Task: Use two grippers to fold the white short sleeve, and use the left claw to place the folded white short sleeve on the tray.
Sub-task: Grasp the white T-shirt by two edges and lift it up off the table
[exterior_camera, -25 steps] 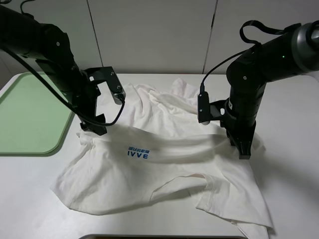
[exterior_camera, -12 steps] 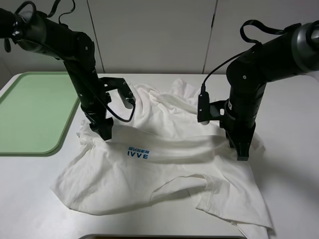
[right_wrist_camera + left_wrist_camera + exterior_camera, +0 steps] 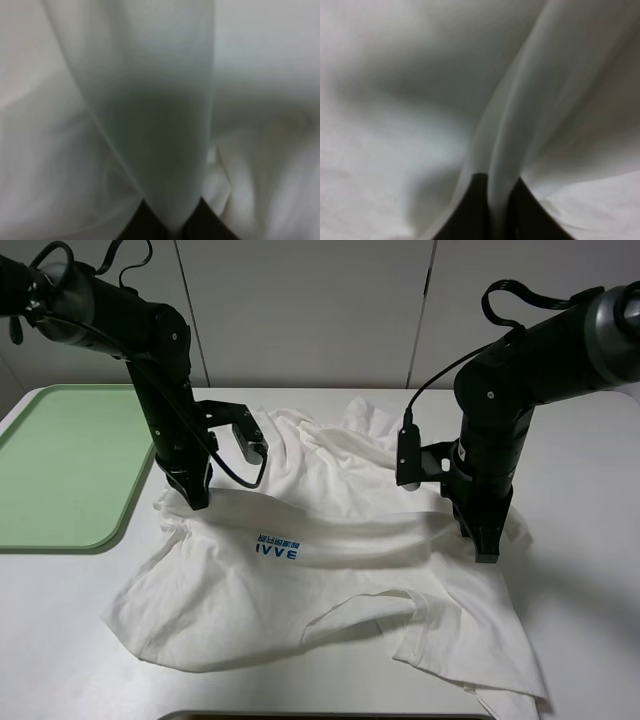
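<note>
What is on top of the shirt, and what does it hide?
The left gripper and right gripper stand on the shirt, each pinching a fold. The table beneath it is covered.

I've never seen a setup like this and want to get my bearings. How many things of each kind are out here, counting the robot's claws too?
Black grippers: 2 (left gripper, right gripper)
White short sleeve: 1
Green tray: 1
White table: 1
Total: 5
</note>
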Motion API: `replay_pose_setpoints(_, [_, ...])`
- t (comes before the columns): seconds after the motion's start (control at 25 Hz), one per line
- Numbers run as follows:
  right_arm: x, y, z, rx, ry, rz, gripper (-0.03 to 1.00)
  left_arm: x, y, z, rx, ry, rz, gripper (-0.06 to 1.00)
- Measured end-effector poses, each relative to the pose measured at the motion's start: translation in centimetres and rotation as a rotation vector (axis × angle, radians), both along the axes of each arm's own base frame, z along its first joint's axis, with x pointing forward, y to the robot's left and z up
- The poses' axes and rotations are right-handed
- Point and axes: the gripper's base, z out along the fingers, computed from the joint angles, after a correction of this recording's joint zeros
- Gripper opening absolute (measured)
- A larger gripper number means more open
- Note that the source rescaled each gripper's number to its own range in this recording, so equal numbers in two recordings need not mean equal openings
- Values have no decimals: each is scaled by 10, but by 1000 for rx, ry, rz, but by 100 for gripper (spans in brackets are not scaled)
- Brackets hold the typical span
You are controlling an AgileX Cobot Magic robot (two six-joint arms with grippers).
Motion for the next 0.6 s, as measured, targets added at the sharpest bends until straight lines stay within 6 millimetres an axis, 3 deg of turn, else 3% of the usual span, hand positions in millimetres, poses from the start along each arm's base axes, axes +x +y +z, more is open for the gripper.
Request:
replay_pose_setpoints(0.04, [0,0,0,0,-1,-5,0,0,0,1,4,2,-4,6])
replay_pose_setpoints(0.08, [0,0,0,1,-2,-15,0,-1,1,1,13,12,-2,2])
replay_pose_setpoints(0.32, [0,-2,0,-13,-12,-60,0,-3,2,12,18,12,21,0])
replay_pose_setpoints(0.52, [0,-3,4,-18,-32,-88,0,-6,2,48,-23,-72,40,0])
replay_pose_setpoints(0.6, [2,-7,32,-15,-158,-150,0,-9,1,66,-56,-108,49,0])
